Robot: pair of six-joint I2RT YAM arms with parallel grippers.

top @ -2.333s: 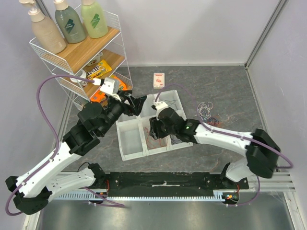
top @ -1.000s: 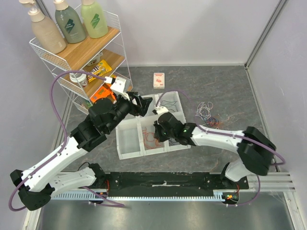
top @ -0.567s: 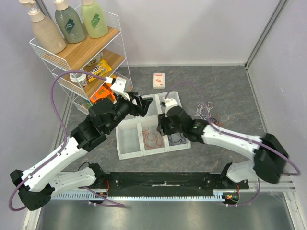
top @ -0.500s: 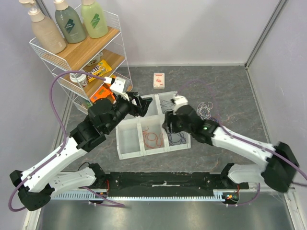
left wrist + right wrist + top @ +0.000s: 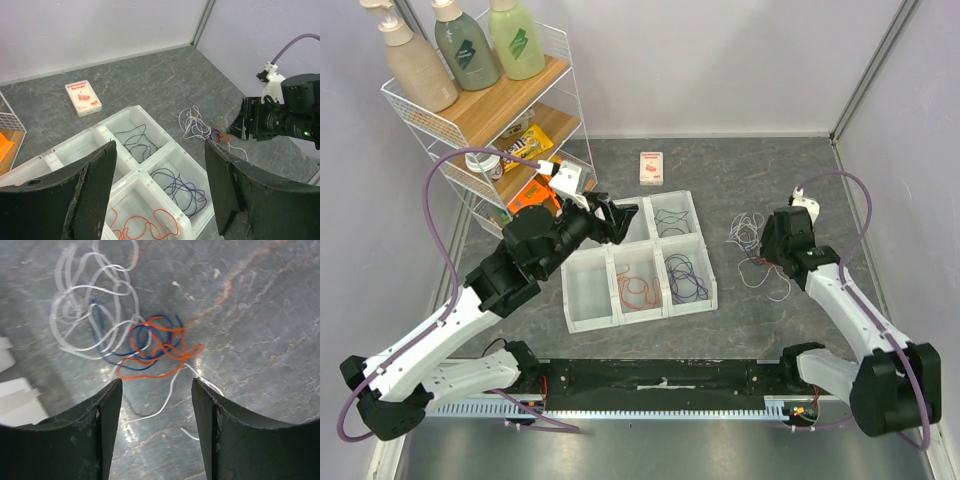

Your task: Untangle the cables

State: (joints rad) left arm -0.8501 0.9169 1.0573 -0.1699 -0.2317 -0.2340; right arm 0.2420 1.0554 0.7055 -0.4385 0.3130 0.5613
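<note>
tray (image 5: 582, 322): white, compartmented, on bench (image 5: 800, 180)
orange cable (image 5: 638, 290): loose in front middle compartment
blue-purple cable (image 5: 687, 278): front right compartment
left end effector (image 5: 160, 185): fingers spread wide, empty, above tray's back part
right end effector (image 5: 156, 390): fingers apart, empty, over tangle
tangle (image 5: 135, 340): white, blue, orange cables knotted on bench, right of tray
black cable (image 5: 670, 218): back right compartment
box (image 5: 651, 167): flat on bench beyond tray

**Your count, kind by kind**

You have one white tray (image 5: 588, 325) mid-surface, and three cables lie sorted inside: one black cable (image 5: 670, 218), one orange cable (image 5: 638, 290), one blue-purple cable (image 5: 686, 278). One tangle (image 5: 142, 337) near the right edge shows three colours. One small box (image 5: 651, 167). One rack (image 5: 515, 95), three bottles (image 5: 517, 45).
</note>
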